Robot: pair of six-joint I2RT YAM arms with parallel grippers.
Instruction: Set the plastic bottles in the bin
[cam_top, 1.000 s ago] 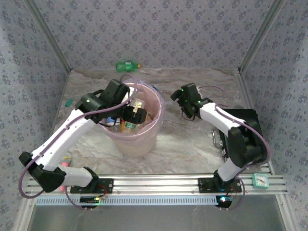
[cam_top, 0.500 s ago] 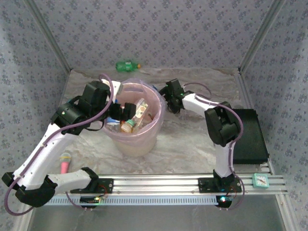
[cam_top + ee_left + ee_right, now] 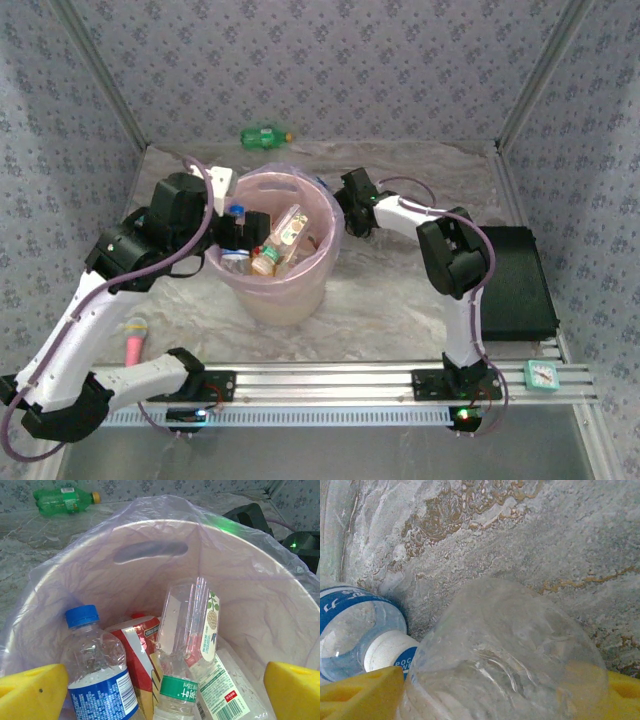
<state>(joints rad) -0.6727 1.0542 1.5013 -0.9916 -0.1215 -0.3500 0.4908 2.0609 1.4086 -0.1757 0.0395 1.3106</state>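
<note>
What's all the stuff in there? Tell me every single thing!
bin: one, beige with a pink bag, middle of the table
bottles in the bin: two or three, mostly clear, blue or green caps, piled inside
green bottle: one, green, lying by the back wall
clear bottle: one, see-through, on the table by the bin
blue-label bottle: one, clear, lying right beside the clear bottle
pink tube: one, pink, near the left arm
black box: one, black, right side
teal thing: one, teal, front right rail
table: one, grey marble
left pincer: one, yellow fingers, open over the bin
right pincer: one, yellow fingers, around the clear bottle, grip unclear
</note>
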